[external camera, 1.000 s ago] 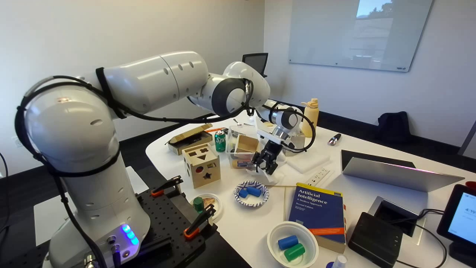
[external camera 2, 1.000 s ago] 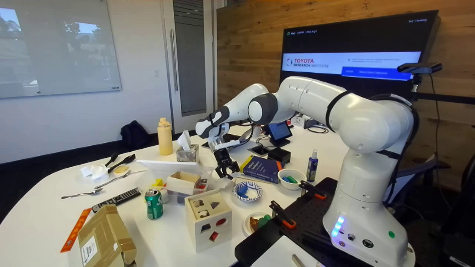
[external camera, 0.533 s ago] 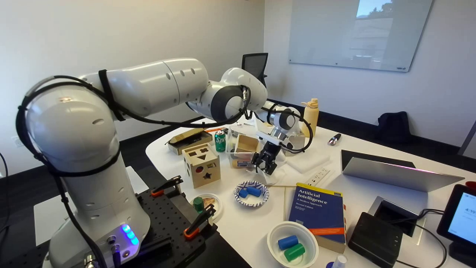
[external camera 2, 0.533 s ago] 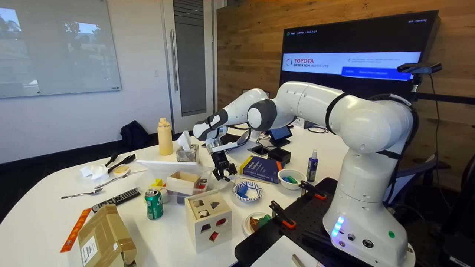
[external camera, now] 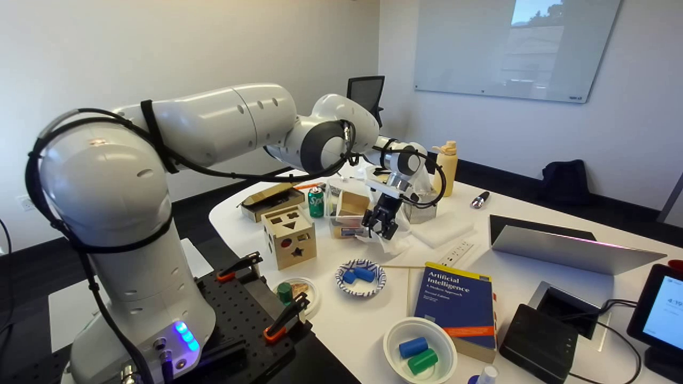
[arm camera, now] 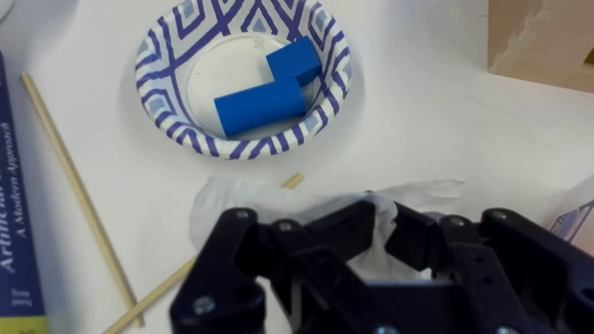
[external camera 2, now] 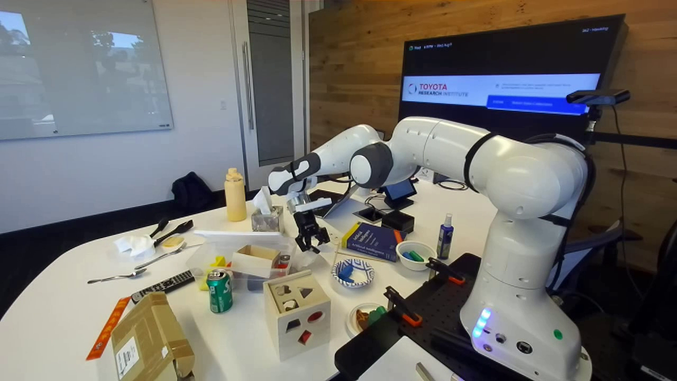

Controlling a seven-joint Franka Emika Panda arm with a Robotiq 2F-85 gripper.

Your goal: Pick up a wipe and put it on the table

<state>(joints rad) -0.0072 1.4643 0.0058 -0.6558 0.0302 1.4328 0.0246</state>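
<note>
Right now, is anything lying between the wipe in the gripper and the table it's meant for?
Yes: in the wrist view, a thin wooden stick lies on the table beneath the wipe, its tip showing beyond.

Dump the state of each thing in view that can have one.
Wipe: creased, pinched; table contact unclear
Pincer: shut on it
Patterned bowl: holds two blue blocks
White bowl: holds blue block, green block
Book: closed, flat
Laptop: open
Cardboard box: partly open
Sprite can: upright
Cream bottle: upright, capped
Spray bottle: upright
Tissue box: tissue sticking out
Wall screen: on
Tablet: lit
</note>
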